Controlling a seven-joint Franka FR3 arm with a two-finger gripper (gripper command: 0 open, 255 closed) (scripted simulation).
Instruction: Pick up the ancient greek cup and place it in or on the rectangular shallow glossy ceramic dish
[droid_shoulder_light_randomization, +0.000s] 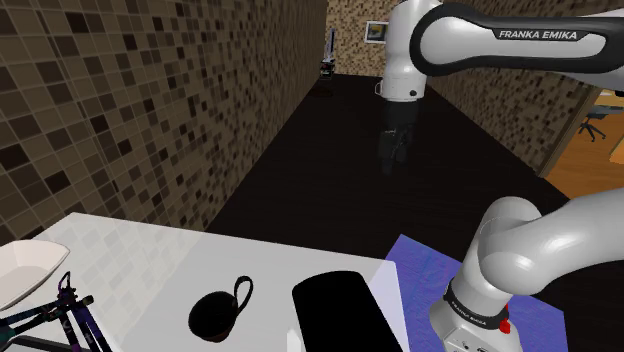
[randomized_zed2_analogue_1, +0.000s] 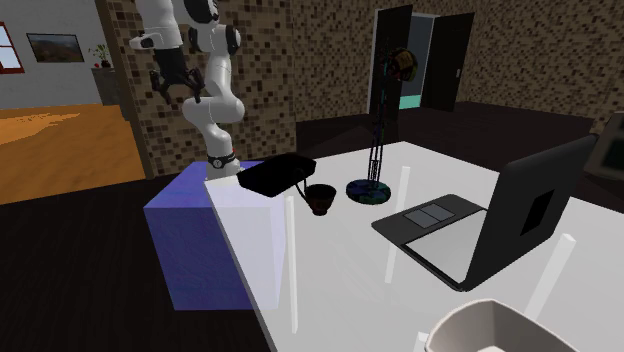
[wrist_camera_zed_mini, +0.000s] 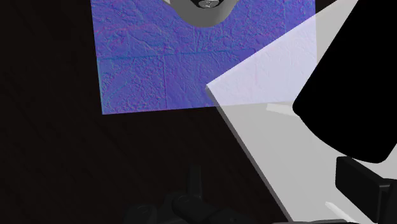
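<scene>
Small black handled cup (droid_shoulder_light_randomization: 218, 310) sits on the white tabletop (droid_shoulder_light_randomization: 150, 260); black claw (droid_shoulder_light_randomization: 391, 158) hangs over the dark floor (droid_shoulder_light_randomization: 320, 180), can't tell if clenched or released. I'd swing over, then drop straight onto its rim

black dish (droid_shoulder_light_randomization: 340, 305) cropped at shoulder view's edge

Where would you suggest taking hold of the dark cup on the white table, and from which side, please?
Probably the rim of the dark cup, from straight above: it stands upright with its mouth open, and pinching one wall avoids the loop handle sticking out sideways.
</scene>
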